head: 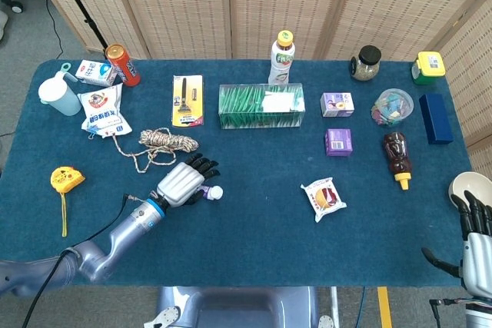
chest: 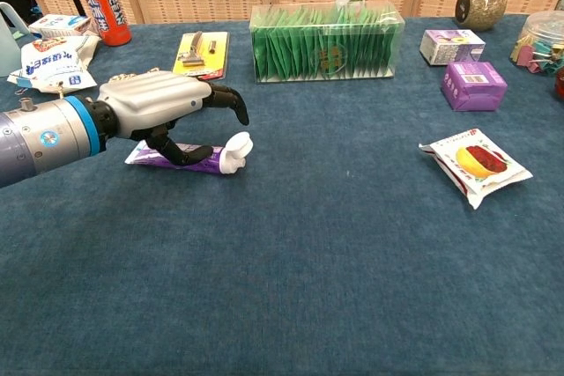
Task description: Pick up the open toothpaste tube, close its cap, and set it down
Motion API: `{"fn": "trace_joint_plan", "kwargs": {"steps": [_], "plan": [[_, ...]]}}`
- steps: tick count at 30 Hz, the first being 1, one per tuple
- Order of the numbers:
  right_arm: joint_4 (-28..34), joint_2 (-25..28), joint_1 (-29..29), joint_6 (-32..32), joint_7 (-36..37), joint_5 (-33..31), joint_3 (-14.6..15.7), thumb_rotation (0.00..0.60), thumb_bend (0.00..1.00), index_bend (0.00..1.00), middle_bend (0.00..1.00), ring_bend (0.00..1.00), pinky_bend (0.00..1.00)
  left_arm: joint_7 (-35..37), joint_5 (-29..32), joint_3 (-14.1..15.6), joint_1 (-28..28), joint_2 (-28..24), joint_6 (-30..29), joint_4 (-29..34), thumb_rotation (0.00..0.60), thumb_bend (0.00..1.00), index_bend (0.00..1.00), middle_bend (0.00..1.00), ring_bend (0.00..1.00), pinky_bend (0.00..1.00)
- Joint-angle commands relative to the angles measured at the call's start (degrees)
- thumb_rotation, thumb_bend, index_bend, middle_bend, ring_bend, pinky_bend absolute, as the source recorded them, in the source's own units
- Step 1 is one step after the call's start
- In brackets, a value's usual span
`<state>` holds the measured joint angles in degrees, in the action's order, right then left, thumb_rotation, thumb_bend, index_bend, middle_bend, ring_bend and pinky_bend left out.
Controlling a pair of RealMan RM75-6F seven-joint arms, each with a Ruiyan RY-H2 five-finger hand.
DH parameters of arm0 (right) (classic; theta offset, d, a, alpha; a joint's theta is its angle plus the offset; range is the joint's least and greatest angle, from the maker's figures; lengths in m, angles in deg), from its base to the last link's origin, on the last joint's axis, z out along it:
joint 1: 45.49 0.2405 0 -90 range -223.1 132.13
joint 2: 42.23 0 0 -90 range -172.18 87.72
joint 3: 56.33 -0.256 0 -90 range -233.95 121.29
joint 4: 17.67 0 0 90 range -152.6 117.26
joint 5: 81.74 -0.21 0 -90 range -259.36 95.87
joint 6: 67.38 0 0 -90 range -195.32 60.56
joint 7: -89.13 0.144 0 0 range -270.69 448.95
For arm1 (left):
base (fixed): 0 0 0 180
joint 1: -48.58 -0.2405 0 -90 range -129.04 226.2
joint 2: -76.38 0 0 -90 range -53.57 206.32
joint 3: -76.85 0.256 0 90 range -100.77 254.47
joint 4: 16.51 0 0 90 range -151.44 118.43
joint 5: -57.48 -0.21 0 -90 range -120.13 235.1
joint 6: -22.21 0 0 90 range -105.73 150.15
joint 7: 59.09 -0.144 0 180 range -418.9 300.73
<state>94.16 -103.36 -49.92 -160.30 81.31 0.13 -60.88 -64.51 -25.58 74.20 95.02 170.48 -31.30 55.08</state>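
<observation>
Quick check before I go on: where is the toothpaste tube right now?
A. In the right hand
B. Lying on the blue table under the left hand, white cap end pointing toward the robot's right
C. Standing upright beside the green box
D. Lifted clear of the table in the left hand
B: the toothpaste tube lies flat on the table with the left hand over it, its white cap end sticking out.
</observation>
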Motion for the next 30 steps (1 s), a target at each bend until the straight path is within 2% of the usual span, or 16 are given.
{"fn": "trace_joint_plan", "kwargs": {"steps": [1, 18, 25, 30], "plan": [[0.01, 0.03, -0.05, -0.04, 0.02, 0.03, 0.03, 0.6, 0.0, 0.09, 0.02, 0.0, 0.0, -0.15, 0.3, 0.19, -0.23, -0.01, 0.46, 0.06, 0.6, 0.45, 0.26, 0.2, 0.19, 0.14], [-0.04, 0.11, -0.05, 0.18, 0.18, 0.23, 0.01, 0.6, 0.0, 0.09, 0.02, 0.0, 0.0, -3.14, 3.27, 0.47, -3.3, -2.59, -0.15, 5.04, 0.6, 0.45, 0.26, 0.21, 0.18, 0.15], [-0.14, 0.04, -0.17, 0.09, 0.34, 0.25, 0.04, 0.6, 0.0, 0.09, 0.02, 0.0, 0.0, -6.12, 5.15, -0.31, -3.9, -0.67, -0.4, 5.04, 0.6, 0.45, 0.26, 0.21, 0.21, 0.23], [-0.13, 0.15, -0.34, -0.11, 0.42, 0.29, 0.07, 0.6, 0.0, 0.09, 0.02, 0.0, 0.0, -7.38, 6.64, -1.46, -3.7, 0.68, -0.13, 4.78, 0.6, 0.45, 0.27, 0.22, 0.22, 0.23]]}}
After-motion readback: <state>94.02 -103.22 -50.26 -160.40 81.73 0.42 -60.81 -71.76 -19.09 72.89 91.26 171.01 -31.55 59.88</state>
